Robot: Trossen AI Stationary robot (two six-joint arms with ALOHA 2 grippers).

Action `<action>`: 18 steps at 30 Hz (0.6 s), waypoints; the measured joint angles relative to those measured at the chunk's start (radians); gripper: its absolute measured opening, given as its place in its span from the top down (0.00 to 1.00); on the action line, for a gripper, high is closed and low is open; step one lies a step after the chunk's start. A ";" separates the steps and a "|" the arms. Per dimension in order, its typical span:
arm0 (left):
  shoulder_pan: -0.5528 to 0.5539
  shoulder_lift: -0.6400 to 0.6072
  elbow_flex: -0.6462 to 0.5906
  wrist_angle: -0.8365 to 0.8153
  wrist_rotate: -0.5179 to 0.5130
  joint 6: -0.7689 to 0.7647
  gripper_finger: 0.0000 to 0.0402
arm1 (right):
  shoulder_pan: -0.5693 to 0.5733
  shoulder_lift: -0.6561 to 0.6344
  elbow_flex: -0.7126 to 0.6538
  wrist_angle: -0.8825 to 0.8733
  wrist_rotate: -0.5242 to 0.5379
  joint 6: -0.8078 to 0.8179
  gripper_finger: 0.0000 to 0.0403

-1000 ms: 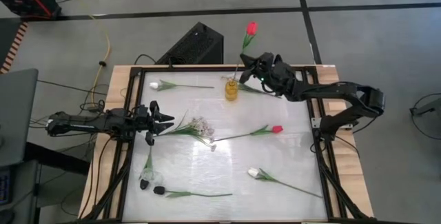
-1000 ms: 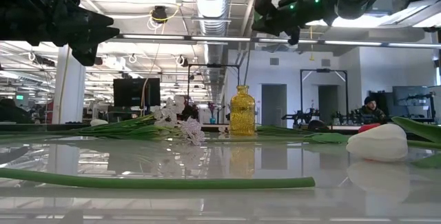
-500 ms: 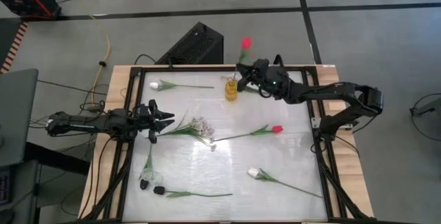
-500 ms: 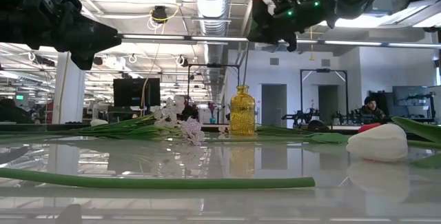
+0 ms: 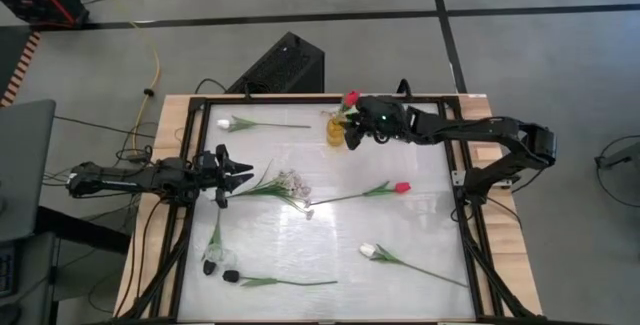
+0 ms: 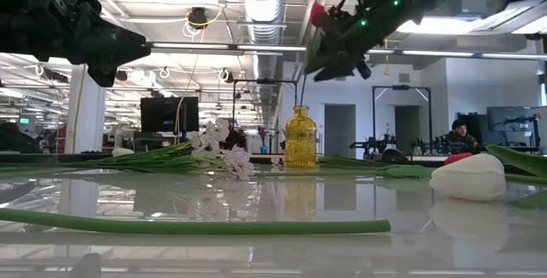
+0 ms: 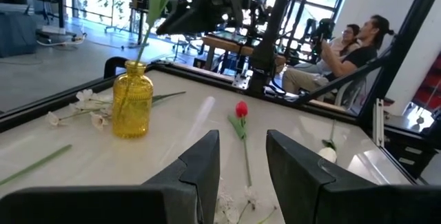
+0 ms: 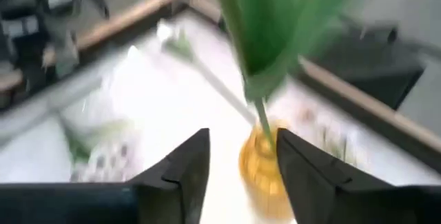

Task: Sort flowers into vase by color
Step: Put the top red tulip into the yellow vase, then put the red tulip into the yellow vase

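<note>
Near the top centre of the overhead frame, your right gripper (image 5: pixel 352 135) hangs just right of the vase (image 5: pixel 335 131), with a red tulip (image 5: pixel 351 98) at its tip. Its fingers (image 8: pixel 180 162) stand parted in the wrist picture, the tulip's stem running down between them and into the vase mouth; you cannot tell whether they touch the stem. From table height the stem rises nearly upright out of the vase, leaning slightly toward the gripper, bud uppermost. Any next move by this arm turns on that: the stem's long axis is close to vertical and sits between the fingers, so backing off sideways could drag it over; a clear path looks to be up and away toward frame right.

At the left edge of the overhead frame, your left gripper (image 5: pixel 232 175) waits with fingers partly apart and nothing between them, pointing at the spray of tiny white blossoms (image 5: pixel 290 183) just to its right. Another red tulip (image 5: pixel 401 187) lies centre-right, nearer the right arm, stem running left. White tulips lie upper left (image 5: pixel 224 123) and lower right (image 5: pixel 368 251); black buds (image 5: pixel 231 276) sit lower left.

The right wrist picture is smeared, so the vase rim is hard to make out. People sit beyond the table.
</note>
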 joint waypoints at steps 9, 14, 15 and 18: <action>0.000 0.000 0.000 -0.014 0.004 0.014 0.73 | 0.041 -0.001 0.160 -0.525 -0.032 -0.006 0.41; 0.000 0.000 0.000 -0.027 0.004 0.015 0.73 | 0.094 -0.001 0.168 -0.693 -0.031 -0.002 0.42; 0.000 0.000 0.000 -0.027 0.004 0.015 0.73 | 0.107 -0.001 0.168 -0.730 -0.030 0.013 0.42; 0.000 0.000 0.000 -0.027 0.004 0.015 0.73 | 0.150 -0.001 0.168 -0.814 -0.029 0.087 0.42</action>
